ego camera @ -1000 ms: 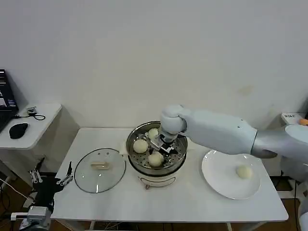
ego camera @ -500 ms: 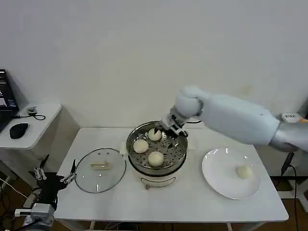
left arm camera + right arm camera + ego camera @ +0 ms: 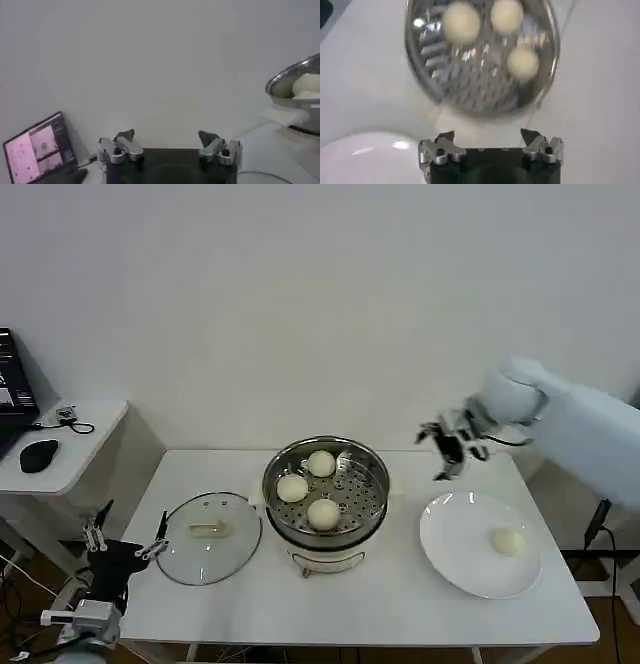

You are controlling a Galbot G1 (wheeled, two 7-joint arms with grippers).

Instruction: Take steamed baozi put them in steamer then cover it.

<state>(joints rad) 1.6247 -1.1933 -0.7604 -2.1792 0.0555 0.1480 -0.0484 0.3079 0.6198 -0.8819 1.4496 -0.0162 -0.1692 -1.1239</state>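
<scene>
Steamer (image 3: 326, 502) of shiny steel stands near the middle of a white bench (image 3: 250, 604), on a cream-white base, with its top uncovered. Three small creamy-white buns rest on its perforated floor: one toward the back wall (image 3: 320, 463), one on the robot's left side (image 3: 291, 487), and one nearest the front (image 3: 322, 513). From the right wrist camera the same three buns show inside the steel basket (image 3: 482, 52), spread apart from each other. A clear glass cover (image 3: 208, 536) with a metal rim and a pale rectangular handle lies flat on the bench just to the left of the steamer, almost touching its base. To the right of the steamer sits a flat white plate (image 3: 455, 549), and a fourth bun (image 3: 508, 541) lies on it toward the plate's right side. The right gripper (image 3: 450, 446) hangs in the air above the bench, between the steamer and the plate and higher than both, its jaws spread apart and holding nothing. The left gripper (image 3: 127, 543) waits high beyond the left end of the bench, near the cover, with its jaws also spread wide and empty. Farther left, a small side table (image 3: 75, 454) carries a computer mouse (image 3: 38, 454).
</scene>
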